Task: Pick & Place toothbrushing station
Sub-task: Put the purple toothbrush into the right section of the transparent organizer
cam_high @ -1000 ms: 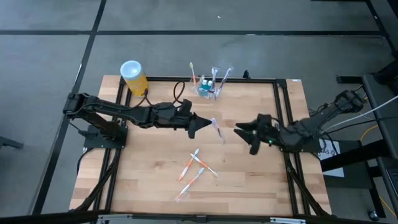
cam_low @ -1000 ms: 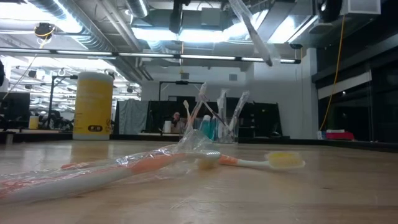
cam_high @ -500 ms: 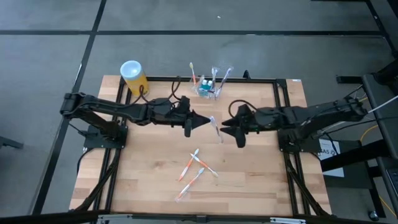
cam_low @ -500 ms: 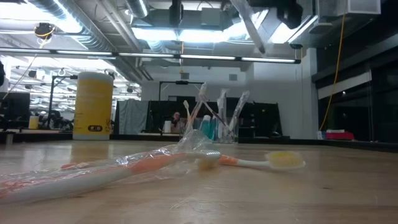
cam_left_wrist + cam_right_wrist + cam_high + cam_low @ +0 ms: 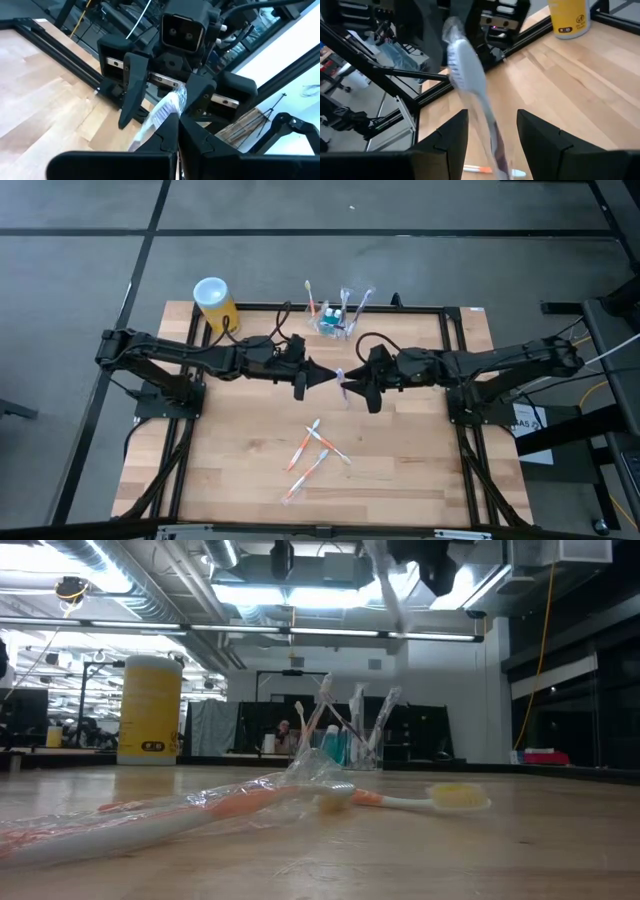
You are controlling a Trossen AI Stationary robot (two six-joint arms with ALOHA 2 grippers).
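My left gripper (image 5: 322, 375) is shut on a white toothbrush in a clear wrapper (image 5: 344, 385), held high above the middle of the table; the toothbrush also shows in the right wrist view (image 5: 470, 85). My right gripper (image 5: 352, 385) faces it, open, with one finger (image 5: 447, 137) on either side of the toothbrush; whether either finger touches it, I cannot tell. The toothbrushing station (image 5: 336, 322), a clear holder with several toothbrushes standing in it, rests on the table's far edge and also shows in the low view (image 5: 345, 745). My left gripper pinches the wrapped toothbrush (image 5: 167, 107) between its two fingers. The fingers come level from the table's left side and lie across it. The toothbrush (image 5: 388, 595) is lifted clear and hangs slanting below the fingers.
A yellow canister with a white top (image 5: 214, 302) stands at the far left corner. Several toothbrushes, some in wrappers (image 5: 314, 452), lie on the wood near the table's middle; they also show in the low view (image 5: 210, 810). A black frame (image 5: 445, 360) borders the table.
My right gripper has gone toward the table's left edge, up to the toothbrush that my left gripper holds, and its open fingers now stand on either side of it. My left gripper has kept the toothbrush aloft in nearly the same place.
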